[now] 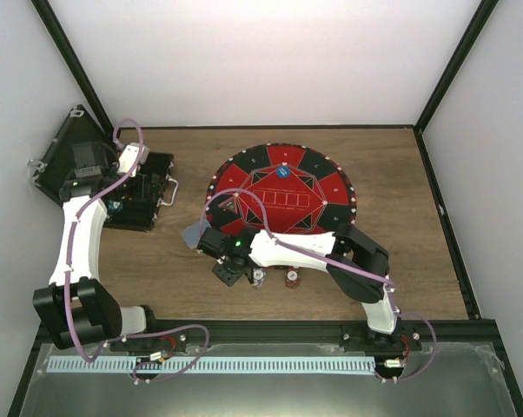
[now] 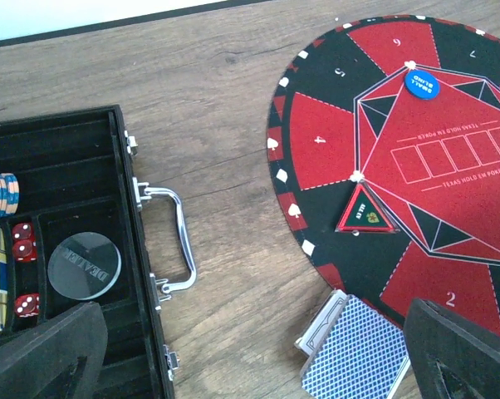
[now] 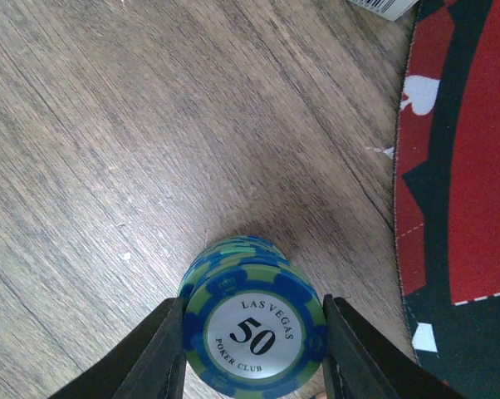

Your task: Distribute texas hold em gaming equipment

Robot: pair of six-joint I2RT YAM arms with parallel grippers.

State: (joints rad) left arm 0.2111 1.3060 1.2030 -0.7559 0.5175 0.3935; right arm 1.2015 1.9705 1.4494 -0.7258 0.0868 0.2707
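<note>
Right claw (image 3: 254, 301) pinches the chip stack (image 3: 254, 332), so set it straight and let go; left claw (image 2: 254, 316) hangs open

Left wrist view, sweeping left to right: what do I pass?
Stacked chips → dealer button → case handle → triangular marker → blue round button.

left arm (image 1: 75, 234) extended, jaws wide apart | right arm (image 1: 287, 250) low, jaws pinching chip stack (image 3: 254, 328)
</note>
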